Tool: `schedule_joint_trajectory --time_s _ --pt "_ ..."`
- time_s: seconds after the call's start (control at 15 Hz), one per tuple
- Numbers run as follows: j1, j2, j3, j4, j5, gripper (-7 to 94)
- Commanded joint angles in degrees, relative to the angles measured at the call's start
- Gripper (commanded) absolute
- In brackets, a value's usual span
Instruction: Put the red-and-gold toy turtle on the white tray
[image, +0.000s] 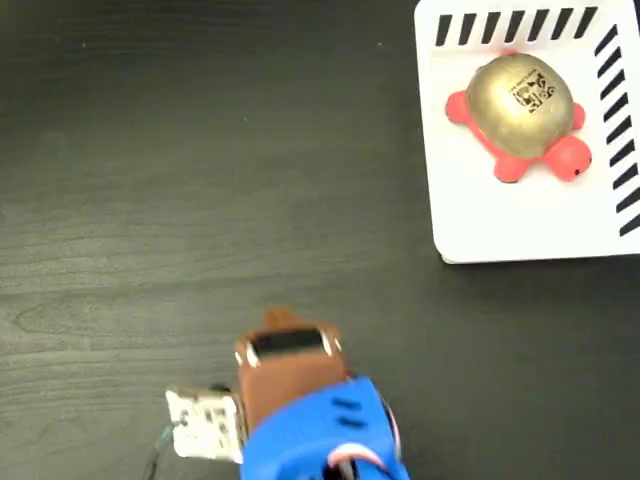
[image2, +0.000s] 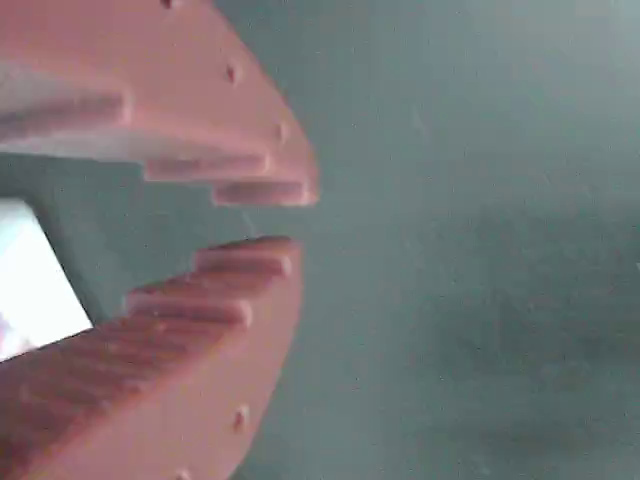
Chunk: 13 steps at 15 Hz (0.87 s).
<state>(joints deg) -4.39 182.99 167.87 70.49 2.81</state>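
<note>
The red-and-gold toy turtle lies on the white tray at the top right of the fixed view, its red head toward the lower right and its gold shell showing a black mark. My gripper is far from it, low in the picture's middle, on the blue arm. In the wrist view the gripper has its two orange toothed jaws almost together, with only a thin slit at the tips and nothing between them. The turtle is out of the wrist view.
The dark wood-grain table spreads between the arm and the tray. A small white circuit part with wires sits beside the arm at the lower left. Black diagonal stripes mark the tray's top and right edges.
</note>
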Motion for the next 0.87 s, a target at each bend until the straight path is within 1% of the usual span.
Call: schedule_joint_trajectory --time_s 0.0,0.27,0.8 --pt "0.4 3.4 -0.6 1.6 1.0 0" --pt "-0.9 3.4 -0.6 1.6 -0.4 0" --pt "-0.9 3.4 -0.6 1.6 -0.4 0"
